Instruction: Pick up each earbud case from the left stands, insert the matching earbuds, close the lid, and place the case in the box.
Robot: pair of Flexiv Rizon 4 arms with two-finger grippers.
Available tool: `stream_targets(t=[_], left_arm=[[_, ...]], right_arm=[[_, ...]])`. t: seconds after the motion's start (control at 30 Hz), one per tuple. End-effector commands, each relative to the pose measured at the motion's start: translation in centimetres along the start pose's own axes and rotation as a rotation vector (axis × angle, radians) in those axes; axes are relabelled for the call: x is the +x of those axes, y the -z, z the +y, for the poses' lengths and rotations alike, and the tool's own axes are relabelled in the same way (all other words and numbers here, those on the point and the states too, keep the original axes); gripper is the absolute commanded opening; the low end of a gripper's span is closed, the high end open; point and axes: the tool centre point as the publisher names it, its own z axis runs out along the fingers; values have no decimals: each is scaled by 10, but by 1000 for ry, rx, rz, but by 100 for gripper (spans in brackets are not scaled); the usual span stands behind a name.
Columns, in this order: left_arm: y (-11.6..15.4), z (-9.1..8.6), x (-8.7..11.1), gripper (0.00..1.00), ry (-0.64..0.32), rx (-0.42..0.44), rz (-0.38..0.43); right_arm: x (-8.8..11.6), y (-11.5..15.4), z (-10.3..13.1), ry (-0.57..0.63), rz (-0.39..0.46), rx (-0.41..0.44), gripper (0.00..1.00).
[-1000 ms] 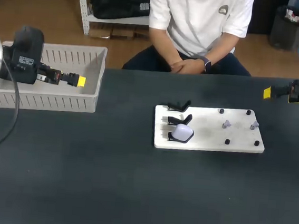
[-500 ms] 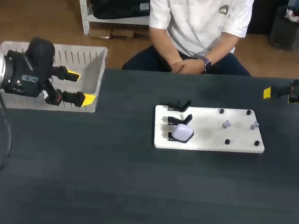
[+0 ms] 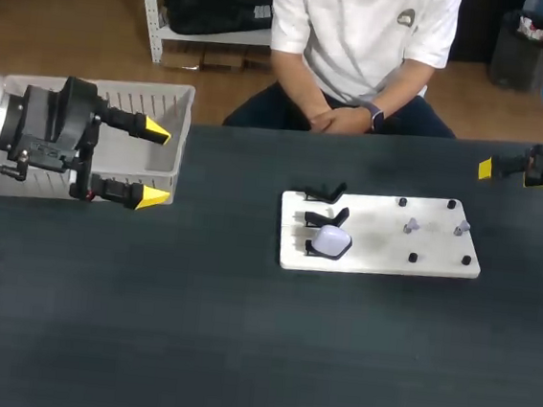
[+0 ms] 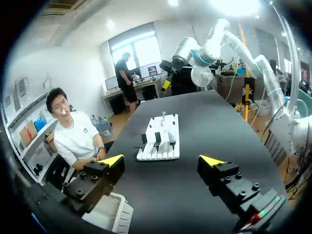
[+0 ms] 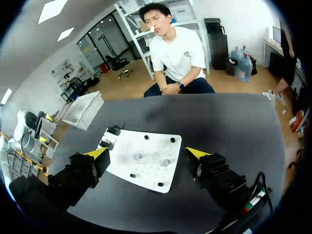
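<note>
A white earbud case [image 3: 330, 240] sits on the nearest of three black stands [image 3: 325, 215] at the left end of a white board [image 3: 381, 235]. Two small grey earbuds [image 3: 410, 225] stand on the board's right half. My left gripper [image 3: 152, 165] hangs open and empty at the front right corner of the pale basket [image 3: 118, 102], well left of the board. In the left wrist view the board [image 4: 158, 146] lies far ahead of the open gripper [image 4: 162, 161]. My right gripper [image 3: 491, 170] is open over the table's far right. The right wrist view shows the board [image 5: 146, 146] and earbuds [image 5: 138, 157] ahead, between its open fingers.
Black pegs [image 3: 412, 258] stud the board's right half. The slatted basket stands at the table's back left, with a corner [image 4: 114, 214] under my left gripper. Dark tabletop [image 3: 239, 345] stretches in front of the board.
My left gripper has swung out from over the basket toward the table's front and turned, its fingers now one behind the other. The right arm has not moved.
</note>
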Motion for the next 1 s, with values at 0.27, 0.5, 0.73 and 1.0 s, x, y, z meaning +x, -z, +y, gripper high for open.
stream_targets(t=[0.27,0.5,0.73,1.0], left_arm=[[-3,5,3,100,-27,45,-166],[-3,5,3,100,-27,45,-166],[-14,-6,5,100,26,68,-143],[-59,-15,5,100,92,89,-76]], right_arm=[[0,-1,-1,1,1,-4,100],[0,-1,-1,1,1,-4,100],[0,-1,-1,1,1,-4,100],[0,-1,-1,1,1,-4,100]])
